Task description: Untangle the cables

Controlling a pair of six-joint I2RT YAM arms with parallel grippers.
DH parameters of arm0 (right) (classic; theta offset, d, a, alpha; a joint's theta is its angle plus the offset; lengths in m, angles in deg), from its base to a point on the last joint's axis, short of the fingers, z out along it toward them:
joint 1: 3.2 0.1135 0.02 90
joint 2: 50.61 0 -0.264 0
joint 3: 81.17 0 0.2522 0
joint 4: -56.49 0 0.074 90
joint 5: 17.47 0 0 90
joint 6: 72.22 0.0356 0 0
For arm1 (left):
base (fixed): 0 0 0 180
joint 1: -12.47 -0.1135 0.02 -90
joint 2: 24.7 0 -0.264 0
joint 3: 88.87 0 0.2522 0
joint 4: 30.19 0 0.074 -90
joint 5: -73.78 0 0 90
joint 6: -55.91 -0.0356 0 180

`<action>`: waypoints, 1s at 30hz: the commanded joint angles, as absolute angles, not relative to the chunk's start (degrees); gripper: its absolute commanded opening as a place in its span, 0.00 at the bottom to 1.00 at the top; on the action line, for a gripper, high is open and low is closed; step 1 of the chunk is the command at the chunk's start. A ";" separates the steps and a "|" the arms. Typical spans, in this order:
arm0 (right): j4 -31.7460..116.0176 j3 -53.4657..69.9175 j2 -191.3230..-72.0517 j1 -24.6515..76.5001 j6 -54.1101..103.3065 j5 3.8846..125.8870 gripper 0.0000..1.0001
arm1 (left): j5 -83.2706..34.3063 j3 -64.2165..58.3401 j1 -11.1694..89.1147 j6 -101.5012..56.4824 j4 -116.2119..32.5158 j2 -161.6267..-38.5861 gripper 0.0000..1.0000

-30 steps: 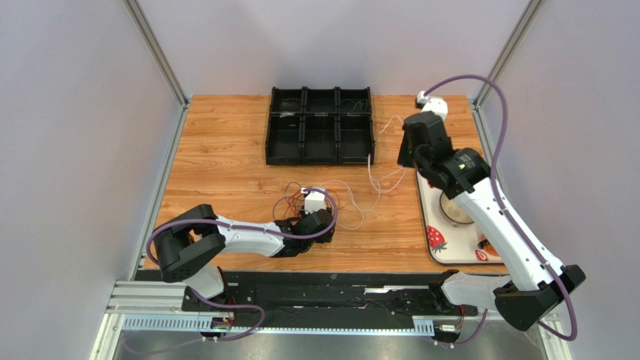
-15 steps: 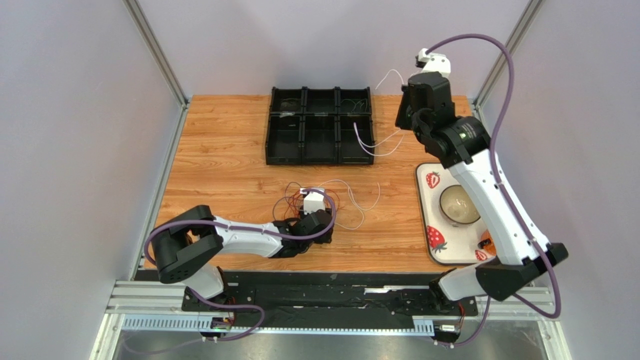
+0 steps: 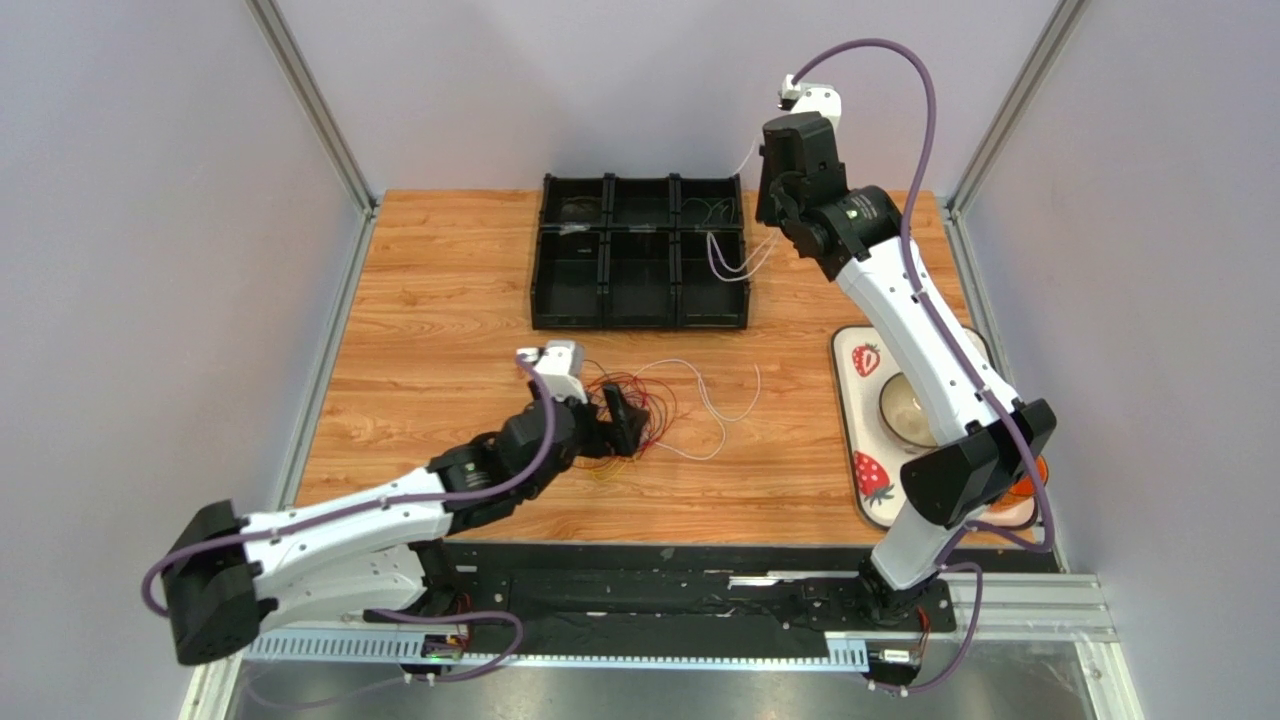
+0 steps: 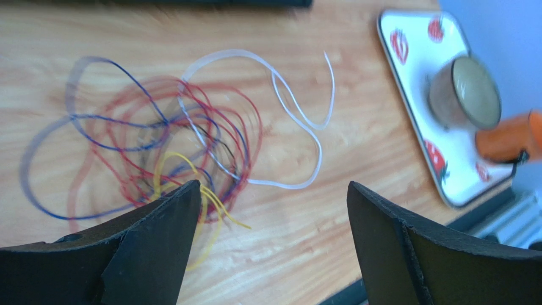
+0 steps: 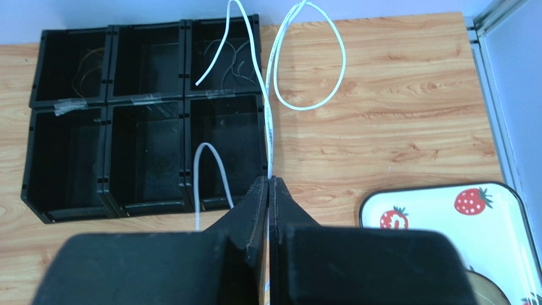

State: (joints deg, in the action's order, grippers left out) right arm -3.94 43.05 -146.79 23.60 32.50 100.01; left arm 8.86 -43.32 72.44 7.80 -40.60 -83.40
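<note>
- Overhead view: bright, even, diffuse light. The wooden counter (image 3: 436, 300) shows only faint, soft shadows beside the arms, and everything is sharp.
- Left wrist view: blur smears the cables (image 4: 159, 146), worst toward 9 o'clock. The strawberry tray (image 4: 410, 95) at 2 o'clock is soft too. The left fingers (image 4: 146, 254) at 8 and 4 o'clock are dark and featureless.
- Right wrist view: crisp. The white cable (image 5: 270, 114) stands out clearly, while the black bin (image 5: 105, 152) swallows detail. The right fingers (image 5: 251, 216) at 6 o'clock are slightly soft.
</note>
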 commanded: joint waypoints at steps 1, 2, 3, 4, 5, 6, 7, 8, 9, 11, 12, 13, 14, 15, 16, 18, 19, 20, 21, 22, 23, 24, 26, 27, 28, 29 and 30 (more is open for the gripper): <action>-0.60 49.30 -149.83 23.43 31.93 99.42 0.00 | 15.92 -48.97 70.83 5.98 -42.90 -72.90 0.97; -0.34 50.01 -150.62 23.34 31.93 100.03 0.00 | 17.69 -50.66 70.57 5.90 -42.38 -71.04 0.99; 0.71 50.88 -151.93 23.43 31.24 100.38 0.00 | 18.40 -52.15 69.35 5.55 -41.93 -69.28 0.99; 1.50 50.89 -152.55 23.43 30.88 101.17 0.00 | 18.23 -54.52 68.56 4.68 -40.89 -66.91 0.99; 2.47 50.81 -153.17 23.34 30.36 102.31 0.00 | 18.41 -55.50 67.94 3.89 -40.18 -65.93 0.99; 4.22 50.63 -154.31 23.43 29.39 102.76 0.00 | 19.28 -56.38 67.76 3.18 -39.48 -65.57 0.99; 5.11 50.19 -154.93 23.43 29.04 103.20 0.00 | 19.90 -58.39 67.76 1.87 -37.21 -65.31 0.99; 5.98 49.84 -155.45 23.43 28.86 103.81 0.00 | 20.51 -59.54 67.76 1.95 -35.88 -65.39 0.99; 7.30 49.49 -156.50 23.43 28.60 103.99 0.00 | 21.39 -60.42 67.67 2.64 -34.91 -65.57 0.99; 7.92 48.79 -157.74 23.43 28.07 104.34 0.00 | 19.74 -61.22 67.67 1.61 -32.88 -65.04 0.98; 8.27 48.61 -158.96 23.34 28.07 104.60 0.00 | 18.77 -61.31 67.67 0.81 -32.27 -65.04 0.98; 8.45 48.35 -159.58 23.43 27.63 105.65 0.00 | 19.02 -61.66 67.67 0.80 -31.48 -65.48 0.98; 8.54 48.26 -160.20 23.43 27.45 106.44 0.00 | 19.28 -61.83 67.67 0.98 -31.21 -65.83 0.97; 8.80 48.08 -161.42 23.34 27.28 106.97 0.00 | 18.76 -61.84 67.58 0.89 -30.42 -66.18 0.97; 9.24 47.82 -161.96 23.43 27.10 107.68 0.00 | 18.32 -61.92 67.49 0.37 -29.89 -66.88 0.97; 10.64 46.77 -163.54 23.51 26.58 107.51 0.00 | 17.88 -62.19 67.49 0.19 -27.97 -67.50 0.96; 11.09 46.33 -163.98 23.52 26.31 107.68 0.00 | 17.71 -62.36 67.49 -0.07 -27.52 -68.11 0.95; 11.26 45.54 -164.94 23.52 26.22 107.94 0.00 | 17.79 -62.36 67.49 -0.08 -27.17 -68.47 0.95; 12.05 45.10 -165.47 23.52 26.05 108.21 0.00 | 17.88 -62.28 67.41 0.10 -26.90 -68.82 0.95; 12.32 44.57 -165.91 23.43 26.05 108.56 0.00 | 17.88 -62.36 67.40 0.19 -26.81 -69.08 0.94; 12.76 43.69 -166.70 23.52 26.31 108.56 0.00 | 17.97 -62.36 67.23 0.28 -26.73 -69.17 0.94; 13.02 43.08 -166.97 23.52 26.57 108.56 0.00 | 18.06 -62.54 67.23 0.45 -26.29 -69.17 0.94; 13.46 42.11 -167.58 23.43 27.80 107.07 0.00 | 18.06 -62.89 67.23 0.36 -25.59 -69.17 0.93; 13.55 41.06 -167.59 23.52 28.33 106.28 0.00 | 18.23 -62.98 67.23 0.45 -25.32 -69.26 0.93; 13.81 40.44 -167.59 23.60 28.50 105.32 0.00 | 18.23 -63.07 67.23 0.54 -25.23 -69.43 0.93; 14.08 39.82 -167.50 23.60 28.94 104.88 0.00 | 18.15 -62.98 67.14 0.54 -25.14 -69.61 0.92; 14.25 38.77 -167.50 23.69 29.73 104.35 0.00 | 18.23 -62.80 67.14 0.63 -25.06 -69.96 0.92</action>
